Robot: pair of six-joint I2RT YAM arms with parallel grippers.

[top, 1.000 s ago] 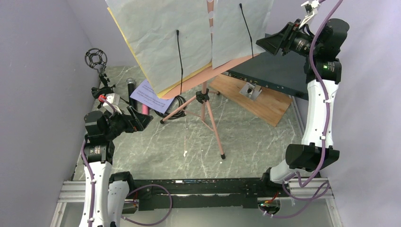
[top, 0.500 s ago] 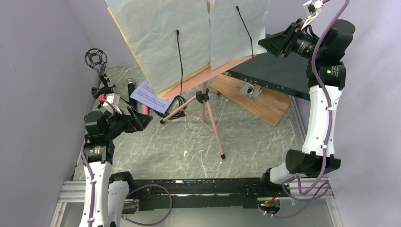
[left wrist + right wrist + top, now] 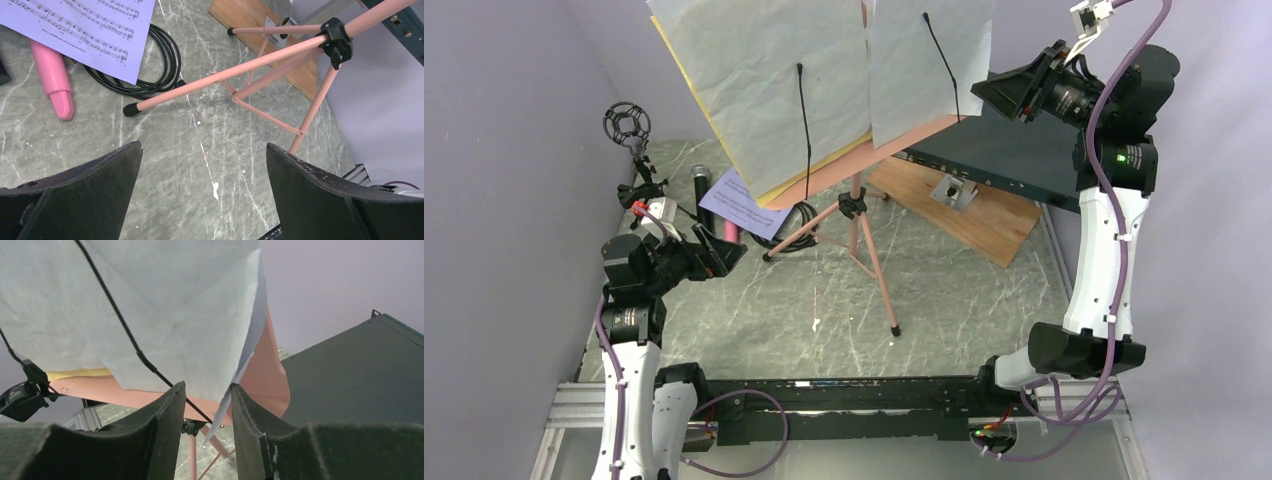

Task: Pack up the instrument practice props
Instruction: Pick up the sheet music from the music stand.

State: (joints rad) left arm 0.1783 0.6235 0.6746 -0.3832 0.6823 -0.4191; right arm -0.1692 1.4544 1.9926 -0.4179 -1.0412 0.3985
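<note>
Vs a second ago: right gripper sits slightly higher and further right, and that arm's elbow has swung out right. Its fingers have narrowed a lot but are still apart. In the wrist view the right edge of the right white page hangs in the gap, against one finger. No clamp on it yet. The page has nudged a touch left, so less of the pink strip between it and the left white page shows.

Left gripper hasn't moved. It hovers over the near-left table, fingers fully apart, holding nothing.

Nothing else has moved:
- Pink music desk is up on its tripod legs, mid-table. Both white pages are on it, with the yellow page behind them.
- Printed sheet lies flat far left, partly over the pink microphone, next to the cable coil.
- Black microphone and mic holder are far left.
- Teal rack box rests on the wooden board, far right.
</note>
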